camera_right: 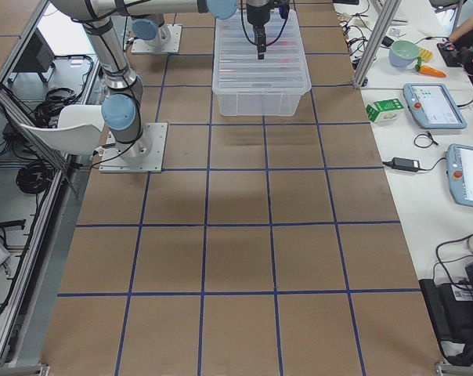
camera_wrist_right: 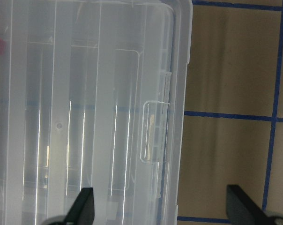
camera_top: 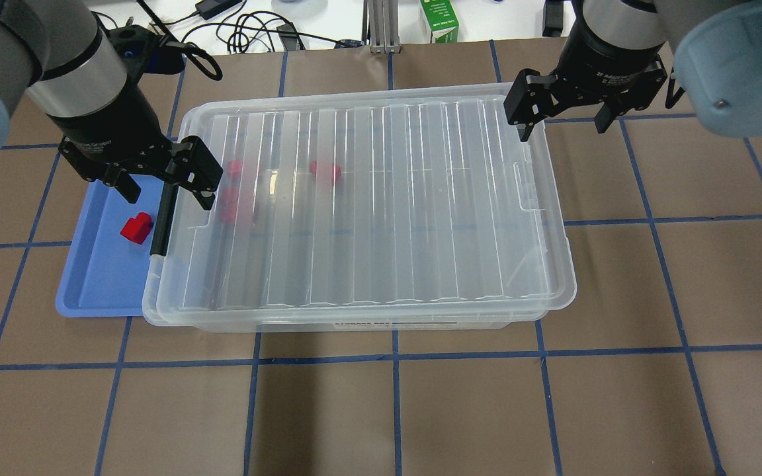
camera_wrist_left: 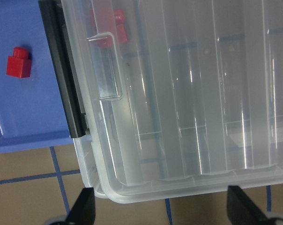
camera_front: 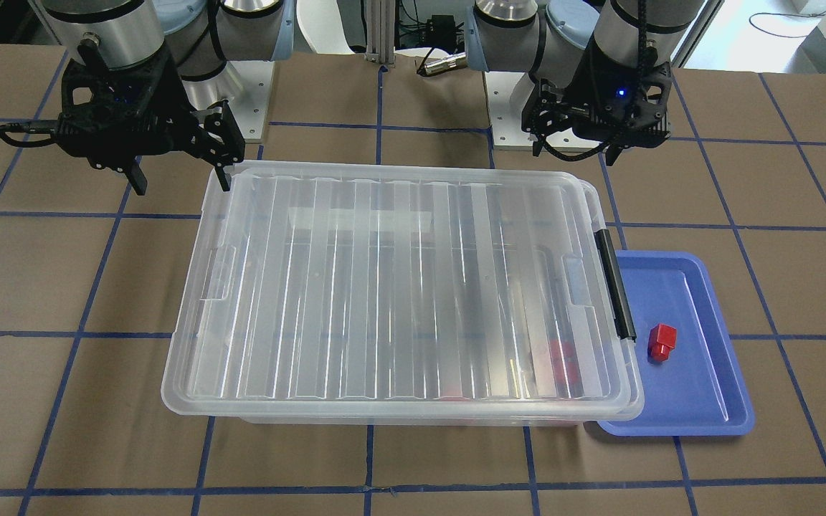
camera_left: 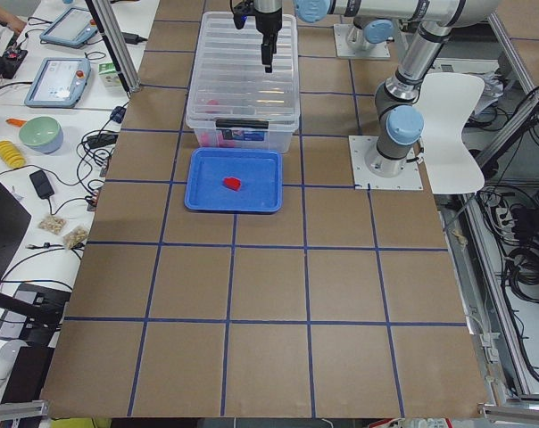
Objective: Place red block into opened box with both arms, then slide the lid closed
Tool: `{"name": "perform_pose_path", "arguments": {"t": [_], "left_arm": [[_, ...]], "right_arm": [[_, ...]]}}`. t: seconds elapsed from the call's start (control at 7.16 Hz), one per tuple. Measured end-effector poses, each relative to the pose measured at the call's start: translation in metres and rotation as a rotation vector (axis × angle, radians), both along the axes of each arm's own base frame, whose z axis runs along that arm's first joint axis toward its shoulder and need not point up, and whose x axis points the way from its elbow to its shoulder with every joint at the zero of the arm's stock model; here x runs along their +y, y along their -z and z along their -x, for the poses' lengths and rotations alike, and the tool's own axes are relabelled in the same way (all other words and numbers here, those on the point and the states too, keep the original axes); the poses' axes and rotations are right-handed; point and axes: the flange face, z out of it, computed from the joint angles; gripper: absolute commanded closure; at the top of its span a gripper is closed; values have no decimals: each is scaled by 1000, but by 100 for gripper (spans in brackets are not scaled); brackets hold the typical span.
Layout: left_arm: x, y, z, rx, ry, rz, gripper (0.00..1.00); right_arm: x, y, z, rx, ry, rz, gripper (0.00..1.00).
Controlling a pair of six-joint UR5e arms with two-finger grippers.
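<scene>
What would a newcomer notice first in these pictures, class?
The big clear box, its ribbed lid lying over it, fills the middle of the table, with blurred red shapes showing through near its black handle. One bright red block sits alone on the blue tray beside that end. The left hand and the right hand hover open, one at each short end.

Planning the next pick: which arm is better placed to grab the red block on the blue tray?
Left. The left tool hovers open at the handle end of the box, beside the blue tray holding the red block; the right tool is at the opposite end.
</scene>
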Motion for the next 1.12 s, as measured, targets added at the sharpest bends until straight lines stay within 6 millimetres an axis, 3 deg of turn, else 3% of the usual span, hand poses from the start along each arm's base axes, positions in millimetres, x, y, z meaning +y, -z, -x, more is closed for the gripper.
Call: {"name": "perform_pose_path", "arguments": {"t": [0.7, 0.98, 1.12], "left_arm": [[-1, 0, -4, 0, -6, 1, 0], [-1, 0, -5, 0, -6, 1, 0], [-1, 0, -5, 0, -6, 1, 0]], "right_arm": [[-2, -2, 3, 3, 3, 8, 0], [-7, 1, 19, 2, 32, 3, 0], [-12, 13, 31, -2, 55, -20, 0]]}}
